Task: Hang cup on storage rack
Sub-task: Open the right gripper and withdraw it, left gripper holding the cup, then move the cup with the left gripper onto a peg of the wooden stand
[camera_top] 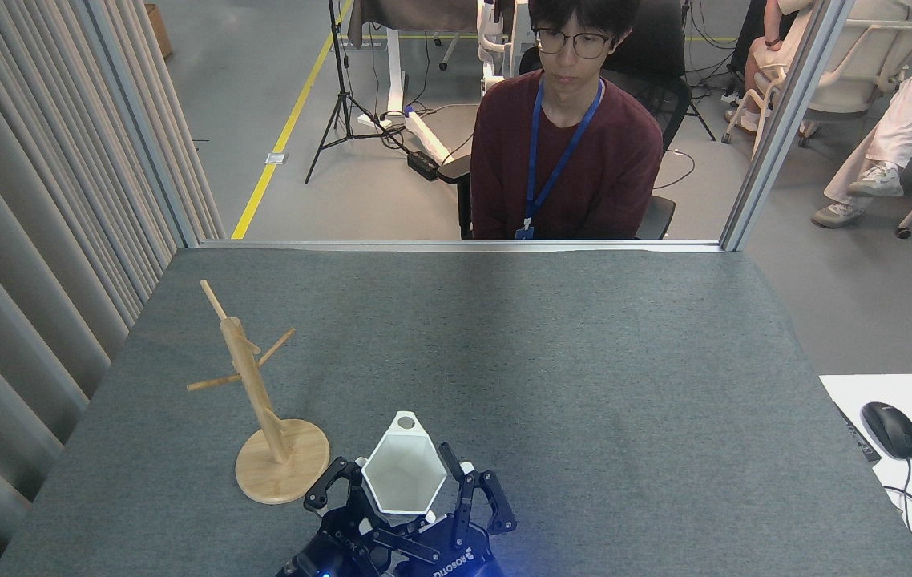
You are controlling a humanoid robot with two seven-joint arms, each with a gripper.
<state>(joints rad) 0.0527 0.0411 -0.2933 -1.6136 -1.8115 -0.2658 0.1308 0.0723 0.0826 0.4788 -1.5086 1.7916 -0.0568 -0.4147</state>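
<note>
Black metal linkage-fingered left gripper (341, 498) and right gripper (468, 493); silver screws at joints, white "ROBOTIQ" lettering on dark blue glossy housings, faint blue glow beneath.

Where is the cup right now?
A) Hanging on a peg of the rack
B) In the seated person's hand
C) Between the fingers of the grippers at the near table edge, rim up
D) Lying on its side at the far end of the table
C: the cup sits rim-up between dark gripper fingers near the table's front edge, right of the storage rack, whose pegs are bare.
</note>
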